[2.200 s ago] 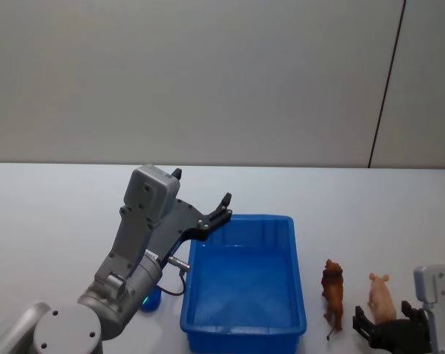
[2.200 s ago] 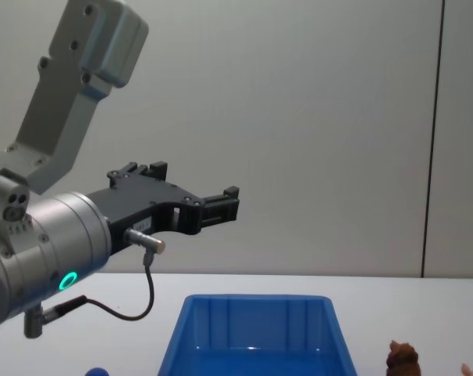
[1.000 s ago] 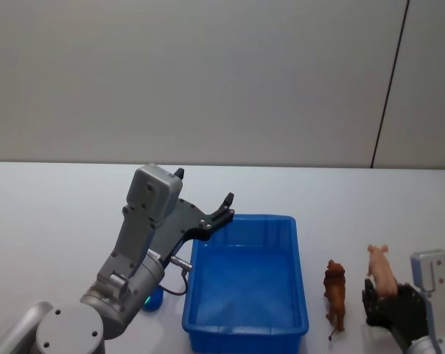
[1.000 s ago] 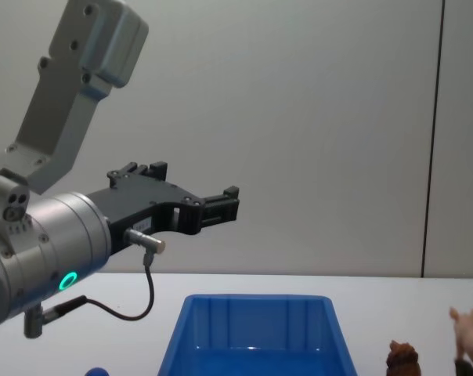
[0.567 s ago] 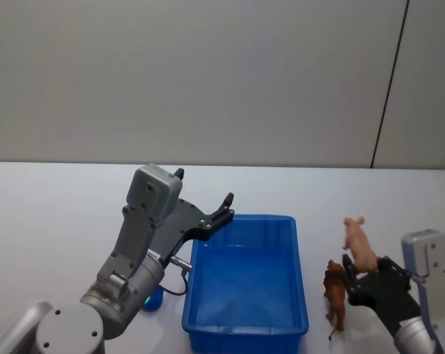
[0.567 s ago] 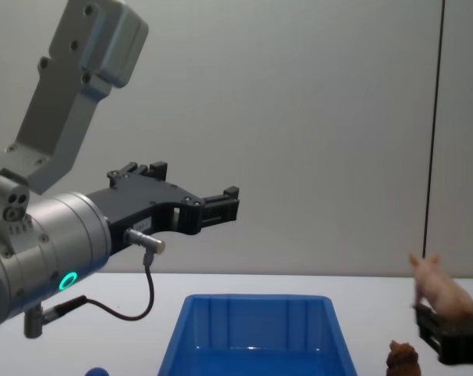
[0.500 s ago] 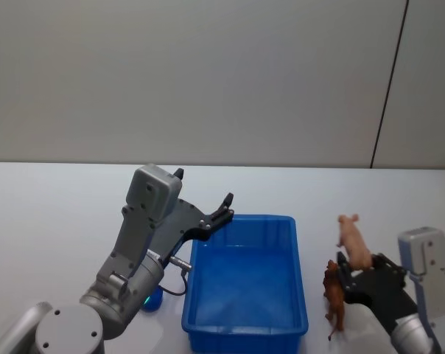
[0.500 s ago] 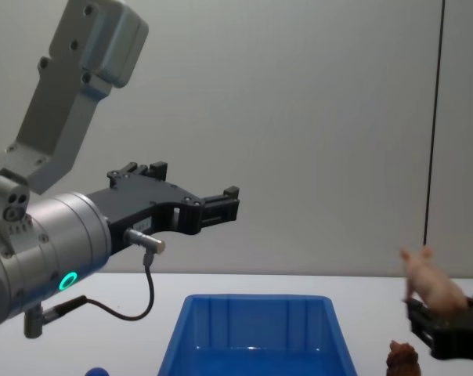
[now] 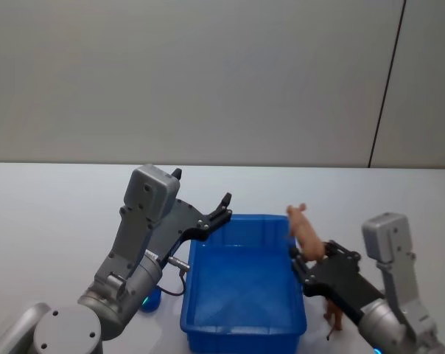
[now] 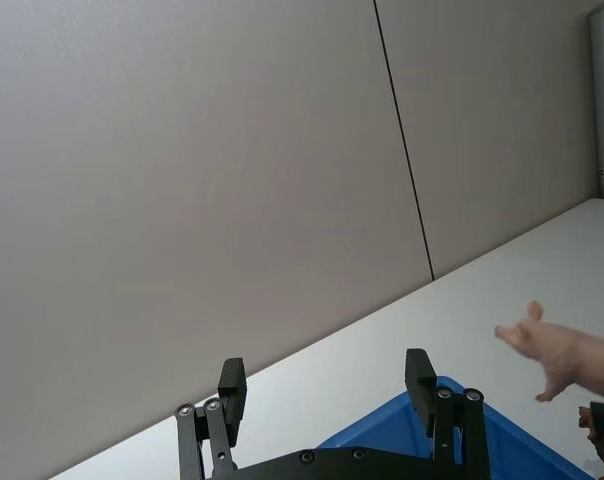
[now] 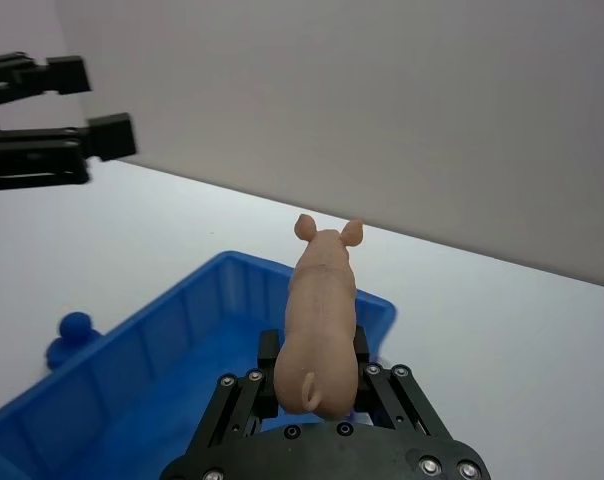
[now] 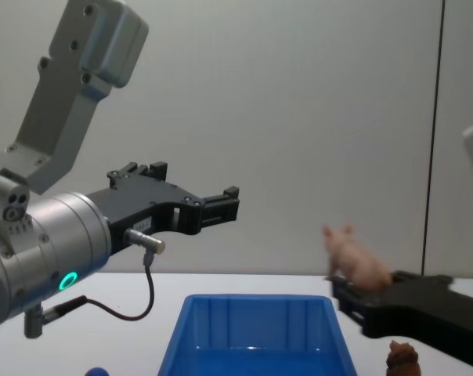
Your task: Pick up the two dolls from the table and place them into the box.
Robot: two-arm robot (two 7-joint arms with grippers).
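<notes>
Pink doll point(image 9: 305, 232) clamped in right gripper point(image 9: 303, 260), over box point(image 9: 242, 219) rim

left pincer point(image 10: 324, 370): raised, spread open | right pincer point(image 11: 315, 350): raised, clamped on pale doll point(image 11: 320, 290)

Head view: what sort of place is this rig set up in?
Probably a robotics test bench, not a home: a bare white table, a plain grey panelled wall, and a blue bin with a pink pig toy held in the right gripper.

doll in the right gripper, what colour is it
Pale pinkish-tan all over, no pattern. The doll shows best in the right wrist view.
</notes>
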